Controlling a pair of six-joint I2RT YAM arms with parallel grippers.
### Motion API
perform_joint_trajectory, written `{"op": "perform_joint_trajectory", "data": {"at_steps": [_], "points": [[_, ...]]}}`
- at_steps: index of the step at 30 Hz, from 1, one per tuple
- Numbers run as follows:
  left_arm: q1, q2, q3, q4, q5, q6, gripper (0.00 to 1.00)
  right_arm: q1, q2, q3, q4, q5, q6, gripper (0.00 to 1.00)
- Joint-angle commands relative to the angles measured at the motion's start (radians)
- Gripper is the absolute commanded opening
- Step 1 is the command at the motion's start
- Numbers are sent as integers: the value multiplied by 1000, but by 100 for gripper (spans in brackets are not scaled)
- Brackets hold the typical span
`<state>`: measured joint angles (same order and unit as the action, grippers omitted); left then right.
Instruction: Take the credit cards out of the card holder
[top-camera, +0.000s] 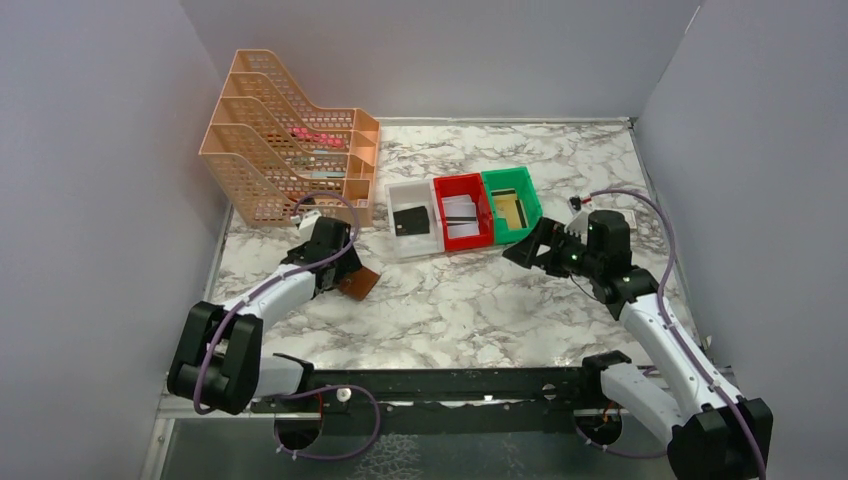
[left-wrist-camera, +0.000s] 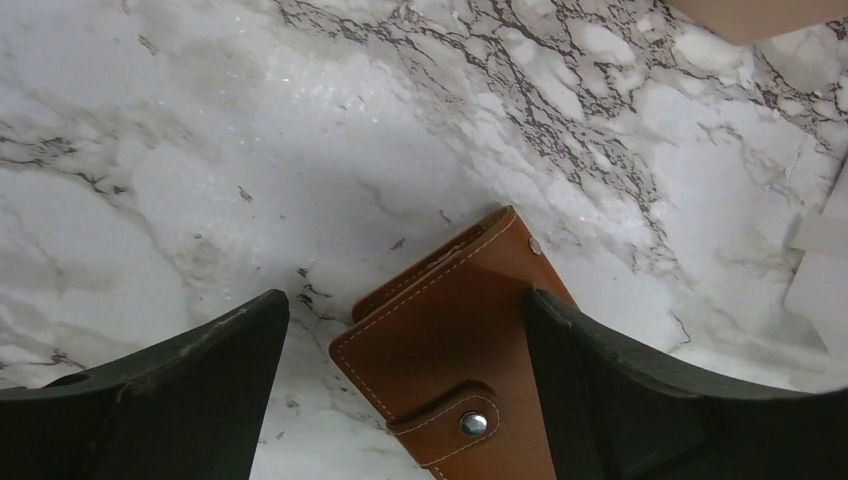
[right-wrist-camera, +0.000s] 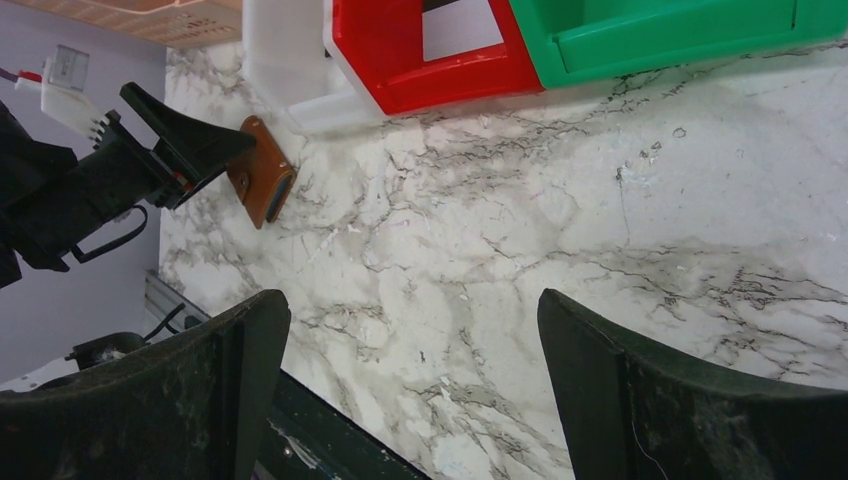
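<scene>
The left gripper (left-wrist-camera: 405, 305) stands wide open astride the closed brown card holder (left-wrist-camera: 450, 340), one finger against its edge, tab snapped shut, on the tabletop (left-wrist-camera: 200, 150); the right gripper (right-wrist-camera: 410, 300) gapes wide, empty.

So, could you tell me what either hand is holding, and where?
Nothing: the left hand stands open around the card holder; the right hand is open, empty.

Orange mesh rack (top-camera: 285, 150) upper left | white bin (top-camera: 393, 215), red bin (top-camera: 458, 181), green bin (top-camera: 506, 174) side by side, centre | marble table (top-camera: 450, 300) underneath
</scene>
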<state>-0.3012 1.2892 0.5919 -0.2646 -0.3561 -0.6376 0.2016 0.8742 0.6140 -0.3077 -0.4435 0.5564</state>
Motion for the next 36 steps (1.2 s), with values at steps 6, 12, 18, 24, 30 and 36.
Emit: {"op": "perform_joint_trajectory", "data": {"at_steps": [6, 12, 18, 24, 30, 36], "points": [[-42, 22, -89, 105, 251, -6, 76, 1, 15, -9, 18, -25, -15, 99], [-200, -82, -206, 198, 314, -97, 69, 1, 5, -40, 44, -88, -9, 97], [-398, -108, -237, 267, 301, -153, 68, 1, -5, -133, 71, -166, -24, 94], [-539, -35, -196, 270, 230, -182, 67, 0, 16, -159, 91, -214, -44, 89], [-590, -72, -169, 218, 127, -203, 69, 44, 88, -161, 153, -227, -68, 81], [-582, -153, -81, 43, -73, -135, 84, 216, 263, -102, 208, -73, -32, 72]]}}
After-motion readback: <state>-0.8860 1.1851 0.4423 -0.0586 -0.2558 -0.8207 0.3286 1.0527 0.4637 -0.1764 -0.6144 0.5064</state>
